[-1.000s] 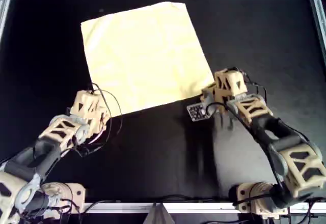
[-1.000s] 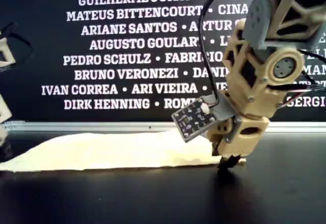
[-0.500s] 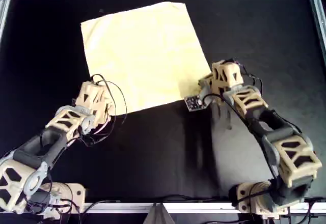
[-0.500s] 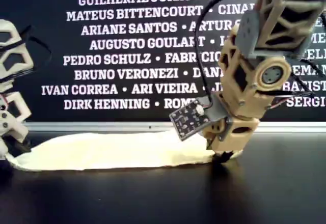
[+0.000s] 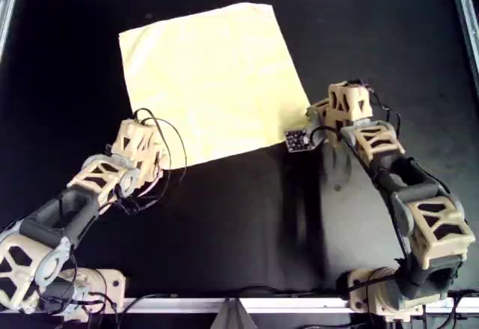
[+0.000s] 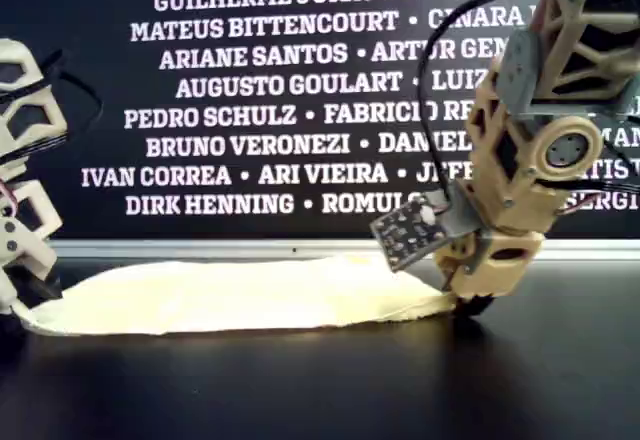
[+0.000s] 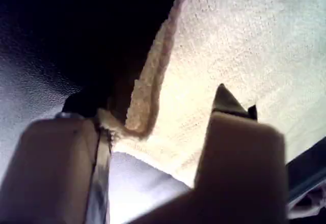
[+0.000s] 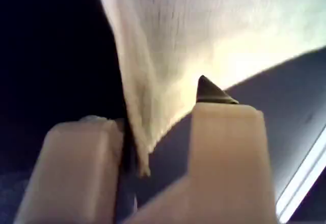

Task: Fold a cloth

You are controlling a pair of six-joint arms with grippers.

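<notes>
- Yellow cloth (image 5: 213, 78) lies flat on my black table (image 5: 247, 217) overhead, both grippers at its near corners.
- Exterior: right gripper (image 6: 470, 305) presses down at the cloth's edge.
- Left wrist: left gripper (image 7: 153, 127) spread, cloth corner between its jaws.
- Right wrist: right gripper (image 8: 153, 147) parted, hem against one finger.

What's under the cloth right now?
The cloth lies flat on the black table; nothing bulges beneath. Each gripper, left and right, has a corner between its jaws.
</notes>
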